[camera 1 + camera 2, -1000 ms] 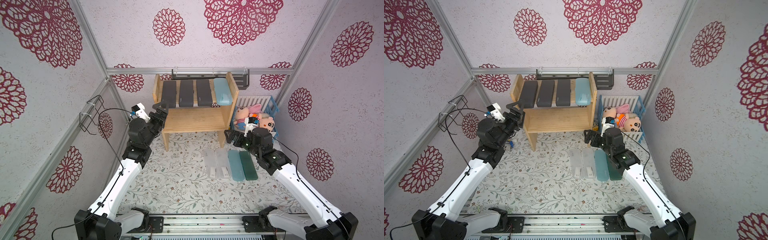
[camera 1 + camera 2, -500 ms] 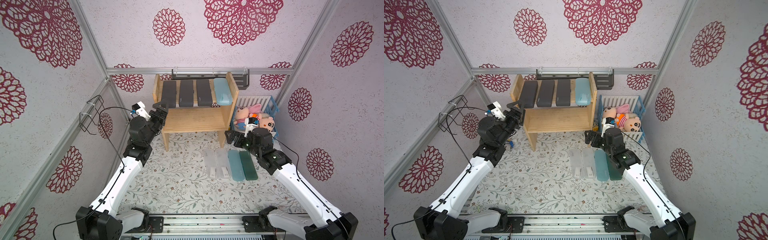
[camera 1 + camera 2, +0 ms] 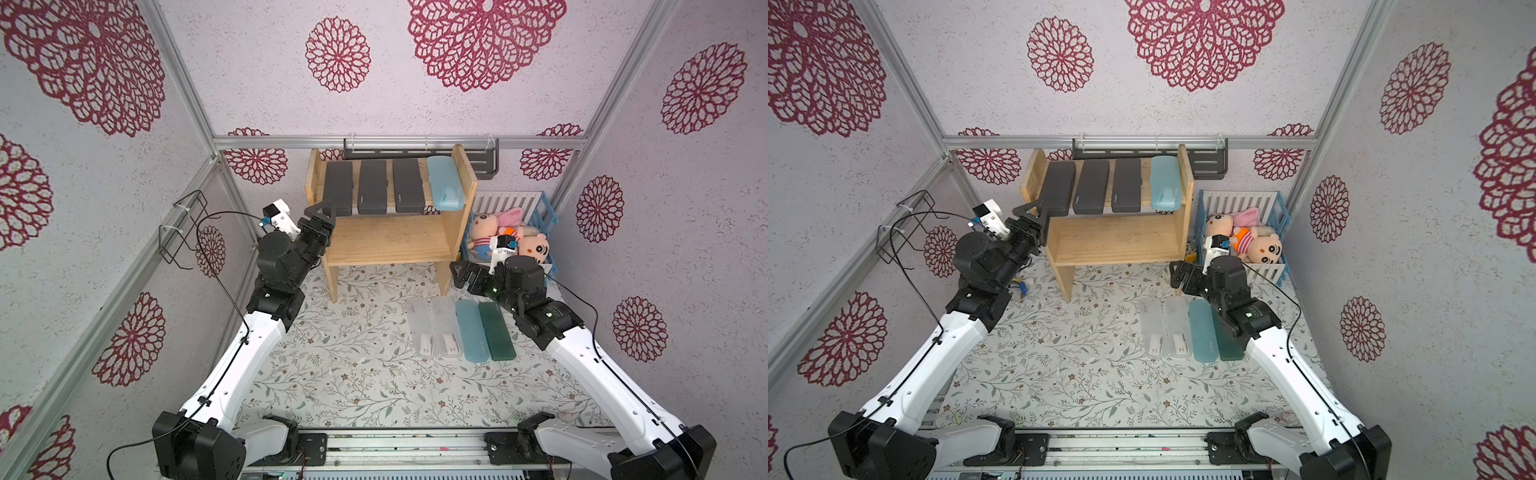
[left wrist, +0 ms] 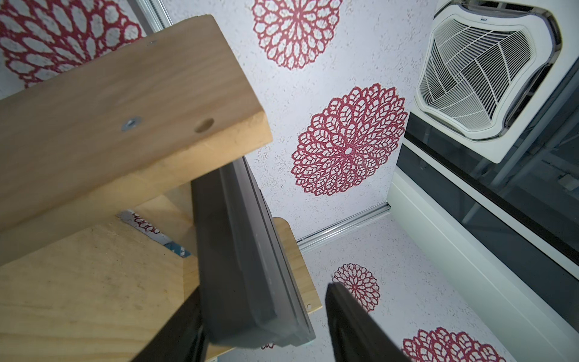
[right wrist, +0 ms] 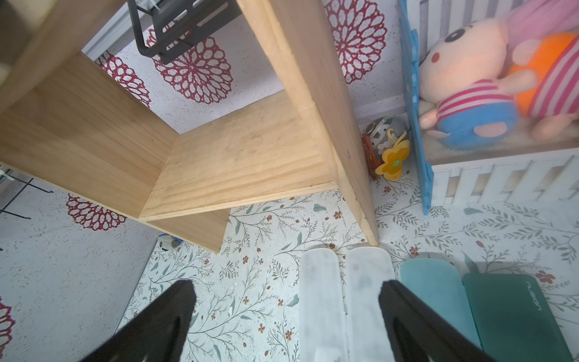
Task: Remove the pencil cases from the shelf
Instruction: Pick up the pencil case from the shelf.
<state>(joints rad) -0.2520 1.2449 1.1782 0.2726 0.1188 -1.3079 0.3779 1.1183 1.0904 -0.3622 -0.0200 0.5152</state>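
Both top views look steeply down from high at the near edge toward the shelf (image 3: 390,245). The left wrist view, close, looks upward past a dark grey case (image 4: 238,266) between its jaws; the right wrist view sees that shelf beyond its jaws.

Four pencil cases (image 3: 372,186) line the upper tier of the shelf (image 3: 386,243). Four more pencil cases (image 3: 446,328) lie on the worktop (image 3: 353,374) before it, with the doll crate (image 3: 509,200) at its right.

Three dark grey pencil cases (image 3: 338,188) (image 3: 372,187) (image 3: 408,185), two light blue cases (image 3: 445,183) (image 3: 471,330), one dark green case (image 3: 496,330), two frosted clear cases (image 3: 420,328) (image 3: 446,328). One wooden shelf (image 3: 386,243). One slatted crate (image 3: 505,199). Two robot arms (image 3: 257,345) (image 3: 582,361).
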